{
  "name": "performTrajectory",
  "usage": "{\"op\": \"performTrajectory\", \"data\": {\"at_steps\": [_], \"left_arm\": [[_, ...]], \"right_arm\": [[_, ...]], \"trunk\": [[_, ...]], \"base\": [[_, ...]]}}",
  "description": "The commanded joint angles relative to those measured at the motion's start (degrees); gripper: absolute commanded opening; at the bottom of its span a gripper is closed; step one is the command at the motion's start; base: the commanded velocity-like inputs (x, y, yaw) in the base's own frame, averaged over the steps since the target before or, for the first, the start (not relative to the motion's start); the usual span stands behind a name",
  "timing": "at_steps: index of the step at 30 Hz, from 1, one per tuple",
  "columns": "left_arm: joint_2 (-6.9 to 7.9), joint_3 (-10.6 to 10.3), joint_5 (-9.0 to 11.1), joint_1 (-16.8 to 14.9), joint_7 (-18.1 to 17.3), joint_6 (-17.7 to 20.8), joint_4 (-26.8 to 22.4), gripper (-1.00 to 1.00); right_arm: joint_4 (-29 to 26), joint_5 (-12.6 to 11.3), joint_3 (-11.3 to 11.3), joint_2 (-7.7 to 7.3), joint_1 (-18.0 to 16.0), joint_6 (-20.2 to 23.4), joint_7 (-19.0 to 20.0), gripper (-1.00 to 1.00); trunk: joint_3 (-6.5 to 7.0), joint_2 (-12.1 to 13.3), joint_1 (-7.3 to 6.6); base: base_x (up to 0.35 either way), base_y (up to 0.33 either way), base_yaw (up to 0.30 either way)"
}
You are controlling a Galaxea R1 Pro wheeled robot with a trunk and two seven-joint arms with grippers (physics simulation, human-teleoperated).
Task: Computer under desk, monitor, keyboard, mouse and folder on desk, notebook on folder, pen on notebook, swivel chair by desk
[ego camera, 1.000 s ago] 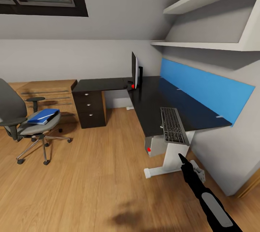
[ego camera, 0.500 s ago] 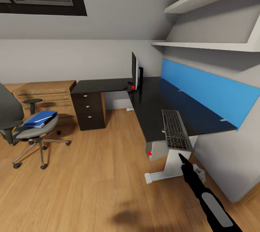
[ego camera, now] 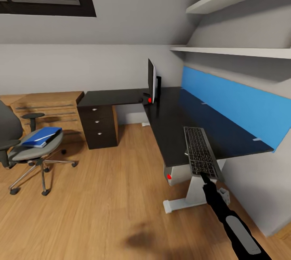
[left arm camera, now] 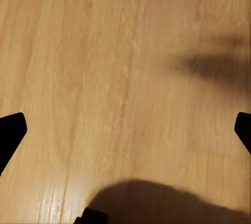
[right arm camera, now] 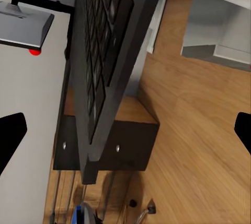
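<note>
The big black desk (ego camera: pixel 178 122) runs along the right wall with the monitor (ego camera: pixel 151 80) standing edge-on near its inner corner, while the swivel chair (ego camera: pixel 24 146) sits well apart on the wood floor (ego camera: pixel 101 195) at the left, the blue folder (ego camera: pixel 42 136) lying on its seat. The keyboard (ego camera: pixel 201 155) lies at the desk's near end, overhanging the front edge, and the right gripper (ego camera: pixel 205 179) reaches up just beside that overhanging end. Both wrist views show jaws spread wide with nothing held, the left gripper (left arm camera: pixel 125 130) over bare floor.
</note>
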Motion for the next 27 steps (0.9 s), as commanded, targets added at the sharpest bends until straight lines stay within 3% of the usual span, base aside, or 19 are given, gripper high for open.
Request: {"op": "performTrajectory", "data": {"at_steps": [1,27], "left_arm": [[0.05,-0.4,0.6,0.0,0.4,-0.3,0.0,1.00],[0.04,-0.6,0.5,0.0,0.4,-0.4,0.0,1.00]], "right_arm": [[0.0,-0.6,0.1,-0.06,0.0,0.1,0.2,1.00],[0.0,-0.6,-1.1,-0.71,0.0,0.2,0.2,1.00]], "trunk": [[-0.05,0.0,0.01],[-0.05,0.0,0.01]], "base": [[0.119,0.000,0.000],[0.082,0.000,0.000]]}}
